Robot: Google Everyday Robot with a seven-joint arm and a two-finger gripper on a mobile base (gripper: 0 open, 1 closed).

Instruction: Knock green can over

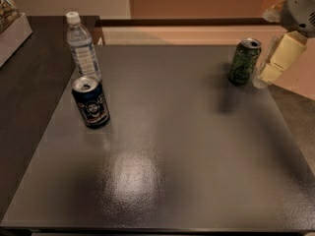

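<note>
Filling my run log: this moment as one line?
green can: upright, far right | claw: just right of it | knocked: not yet

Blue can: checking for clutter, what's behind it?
A water bottle stands behind the blue can, which covers part of its base. The pincer hangs right of the green can.

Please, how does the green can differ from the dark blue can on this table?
Colour: the green can is green with pale markings; the dark blue can is dark with a round emblem. Place: the green can stands far right on the table, the dark blue can at the left, in front of the water bottle. Neighbour: the gripper is just right of the green can, far from the dark blue can. Both stand upright.
</note>
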